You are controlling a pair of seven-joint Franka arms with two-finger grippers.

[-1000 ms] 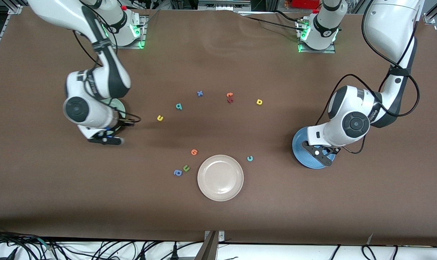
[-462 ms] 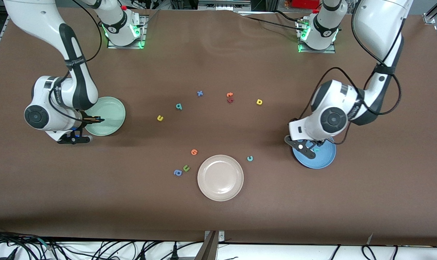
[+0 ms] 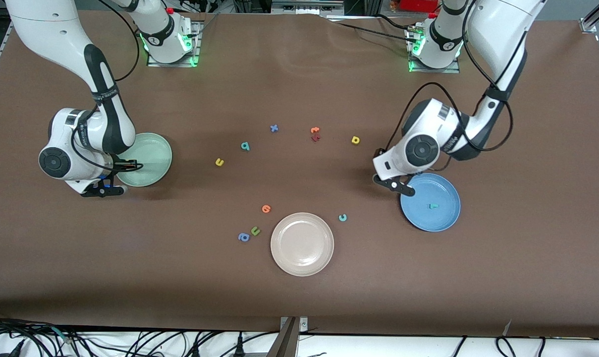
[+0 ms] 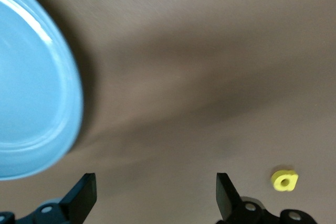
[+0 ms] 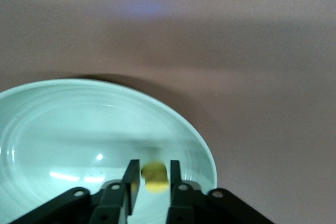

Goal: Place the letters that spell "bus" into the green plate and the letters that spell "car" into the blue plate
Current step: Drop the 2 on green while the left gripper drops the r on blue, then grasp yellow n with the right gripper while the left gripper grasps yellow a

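My right gripper [image 5: 154, 169] hangs low over the rim of the pale green plate [image 3: 153, 153]. Its fingers stand slightly parted, with a small yellow letter [image 5: 155, 178] loose between them; I cannot read its shape. My left gripper [image 3: 393, 184] is open and empty over bare table beside the blue plate [image 3: 443, 218], where a teal "r" [image 3: 433, 206] lies. On the table lie the yellow "a" [image 3: 355, 140], the teal "c" [image 3: 343, 217], the teal "b" [image 3: 245, 146] and the yellow "u" [image 3: 219, 162]. The left wrist view shows the yellow "a" [image 4: 285, 180] and the blue plate [image 4: 31, 103].
A cream plate [image 3: 302, 244] sits nearest the front camera. Close to it are an orange letter [image 3: 265, 208], a green "u" [image 3: 255, 230] and a blue letter [image 3: 244, 237]. A blue "x" [image 3: 274, 128], an orange letter [image 3: 315, 130] and a dark red one [image 3: 315, 138] lie mid-table.
My left gripper opened over the blue plate, left the teal "r" there and moved off toward the table's middle. My right arm shifted to the green plate's edge and its fingers have just parted.
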